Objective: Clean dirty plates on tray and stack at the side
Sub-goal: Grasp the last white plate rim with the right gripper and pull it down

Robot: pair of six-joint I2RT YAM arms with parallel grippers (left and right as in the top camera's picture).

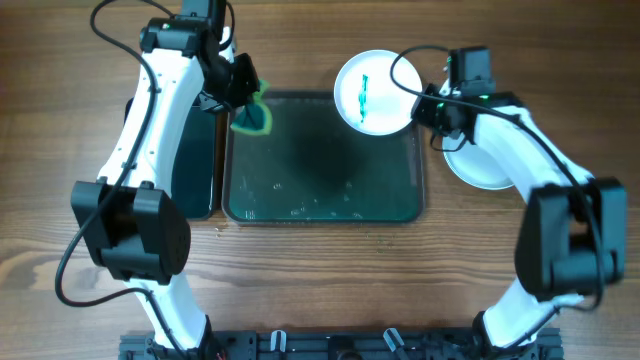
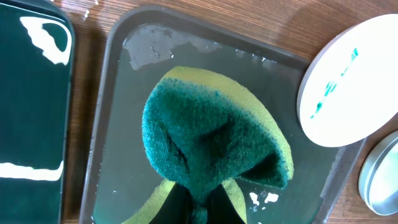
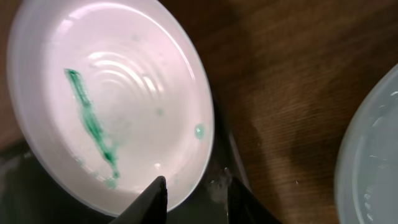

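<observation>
The right gripper (image 3: 196, 199) has its fingers part open at the right rim of a white plate (image 1: 372, 92), which carries a teal-green smear (image 3: 90, 121) and sits tilted over the far right corner of the dark green tray (image 1: 320, 150), overhanging its far rim. The left gripper (image 2: 199, 208) is clamped on a folded green-and-yellow sponge (image 2: 211, 143) above the wet tray's far left corner, well apart from that plate. A second plate (image 1: 475, 170) lies on the wooden table (image 1: 320, 270) just right of the tray, and a black bin (image 1: 198, 165) sits along the tray's left side.
</observation>
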